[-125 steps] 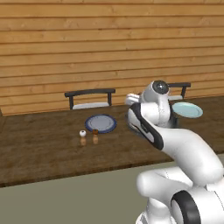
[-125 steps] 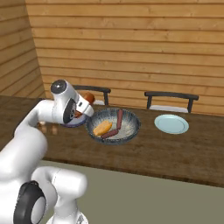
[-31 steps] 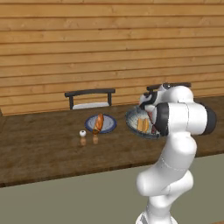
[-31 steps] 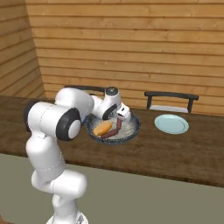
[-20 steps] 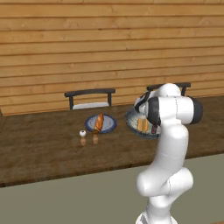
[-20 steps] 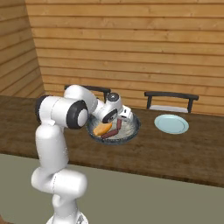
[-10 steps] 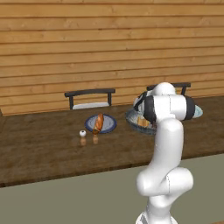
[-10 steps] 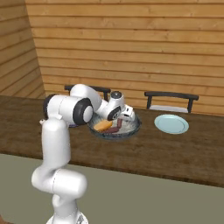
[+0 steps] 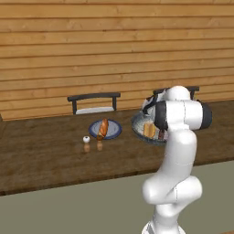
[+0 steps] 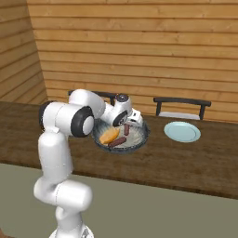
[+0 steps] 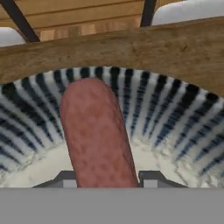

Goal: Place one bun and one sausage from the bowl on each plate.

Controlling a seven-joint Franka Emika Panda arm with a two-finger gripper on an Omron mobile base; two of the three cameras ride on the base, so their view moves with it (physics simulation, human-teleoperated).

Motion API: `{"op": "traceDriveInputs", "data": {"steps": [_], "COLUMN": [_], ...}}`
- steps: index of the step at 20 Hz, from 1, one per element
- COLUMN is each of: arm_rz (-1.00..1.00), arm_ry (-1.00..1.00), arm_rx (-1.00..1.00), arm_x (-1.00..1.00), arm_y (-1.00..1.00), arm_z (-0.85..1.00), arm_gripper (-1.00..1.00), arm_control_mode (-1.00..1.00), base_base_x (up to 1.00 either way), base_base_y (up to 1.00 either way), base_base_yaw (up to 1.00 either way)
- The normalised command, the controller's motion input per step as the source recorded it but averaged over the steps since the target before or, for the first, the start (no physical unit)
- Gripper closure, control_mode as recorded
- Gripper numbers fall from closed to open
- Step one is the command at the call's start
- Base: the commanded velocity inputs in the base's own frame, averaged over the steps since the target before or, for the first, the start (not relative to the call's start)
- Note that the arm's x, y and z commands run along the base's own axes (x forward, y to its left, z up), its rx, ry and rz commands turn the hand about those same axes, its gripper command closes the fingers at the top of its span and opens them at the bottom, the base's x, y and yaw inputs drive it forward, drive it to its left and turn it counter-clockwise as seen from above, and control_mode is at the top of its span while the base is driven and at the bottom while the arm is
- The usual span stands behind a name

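Observation:
My gripper (image 11: pixel 107 178) is down inside the bowl (image 11: pixel 175 118), shut on a reddish-brown sausage (image 11: pixel 98 131) that runs up between the two fingertips. From the right base view, the gripper (image 10: pixel 126 125) sits over the bowl (image 10: pixel 139 139) with that sausage (image 10: pixel 126 129) in it. A bun (image 10: pixel 109 135) and a second sausage (image 10: pixel 117 141) lie beside it in the bowl. The pale teal plate (image 10: pixel 182 131) is bare. The blue-rimmed plate (image 9: pixel 112 132) carries a bun (image 9: pixel 104 127). My arm hides much of the bowl (image 9: pixel 138 128) in the left base view.
Two small shakers (image 9: pixel 86 139) stand just in front of the blue-rimmed plate. Dark chairs (image 9: pixel 93 98) (image 10: pixel 181 102) are tucked in at the table's far side, against a wooden wall. The near strip of the wooden table (image 10: pixel 186 167) is bare.
The hand has come down into the bowl and its jaws have closed on the sausage. The elbow has swung round. A bun has come onto the blue-rimmed plate since the oldest frames.

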Motion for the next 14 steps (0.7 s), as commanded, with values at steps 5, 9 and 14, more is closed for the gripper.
{"op": "traceDriveInputs", "data": {"steps": [5, 9, 14], "arm_rz": [0.00, 0.00, 0.00], "arm_ry": [-0.16, 0.09, 0.26], "arm_rx": [0.02, 0.00, 0.00], "arm_x": [-0.71, -0.46, -0.16], "arm_y": [0.54, 1.00, 1.00], "arm_z": [1.00, 1.00, 0.85], "arm_gripper": [1.00, 1.00, 1.00], "arm_control_mode": [-1.00, -1.00, -1.00], "base_base_x": [0.00, 0.00, 0.00], "base_base_y": [0.00, 0.00, 0.00], "base_base_yaw": [0.00, 0.00, 0.00]}}
